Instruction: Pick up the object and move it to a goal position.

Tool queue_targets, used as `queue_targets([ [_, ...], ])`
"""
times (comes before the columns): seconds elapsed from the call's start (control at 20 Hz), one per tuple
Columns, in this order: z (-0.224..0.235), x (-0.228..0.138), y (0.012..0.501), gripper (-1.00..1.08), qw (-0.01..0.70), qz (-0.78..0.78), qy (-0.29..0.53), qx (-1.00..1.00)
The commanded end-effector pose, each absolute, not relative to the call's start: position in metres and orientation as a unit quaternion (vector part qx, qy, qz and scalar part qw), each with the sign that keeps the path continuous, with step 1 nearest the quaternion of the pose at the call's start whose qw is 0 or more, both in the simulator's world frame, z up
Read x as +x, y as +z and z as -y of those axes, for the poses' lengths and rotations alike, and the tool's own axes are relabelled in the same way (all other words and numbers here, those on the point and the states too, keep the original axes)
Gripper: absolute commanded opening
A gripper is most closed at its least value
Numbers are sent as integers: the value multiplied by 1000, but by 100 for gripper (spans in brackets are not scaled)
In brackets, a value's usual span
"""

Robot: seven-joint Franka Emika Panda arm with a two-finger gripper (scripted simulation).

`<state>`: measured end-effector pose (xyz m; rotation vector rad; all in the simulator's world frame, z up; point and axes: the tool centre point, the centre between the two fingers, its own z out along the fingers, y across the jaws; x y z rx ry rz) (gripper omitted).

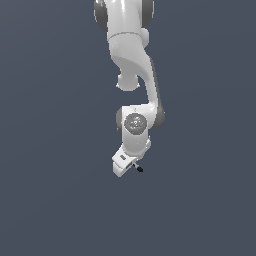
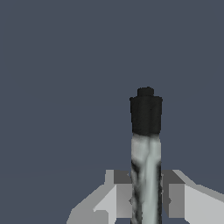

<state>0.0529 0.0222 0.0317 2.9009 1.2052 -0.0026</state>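
Against a plain slate-grey backdrop, the tool (image 2: 146, 197) is clamped on the black-tipped rod (image 2: 146, 144)

Thin grey rod with black tip (image 1: 138, 168) — tiny in exterior view, shaft mostly hidden behind white robot hand (image 1: 131, 165). Wrist view: rod's (image 2: 146, 175) lower end and both fingers (image 2: 122, 199) cut off by frame edge — fingertips visible.

No legible text, label, brand, number or sign on any surface in either view
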Motion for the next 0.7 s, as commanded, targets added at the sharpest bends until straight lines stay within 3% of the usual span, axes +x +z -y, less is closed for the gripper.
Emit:
queue_targets([
  [0.0, -39, 46, 44, -100, 0, -384, 0, 923],
  [0.65, -161, -8, 131, -100, 1, -385, 0, 923],
])
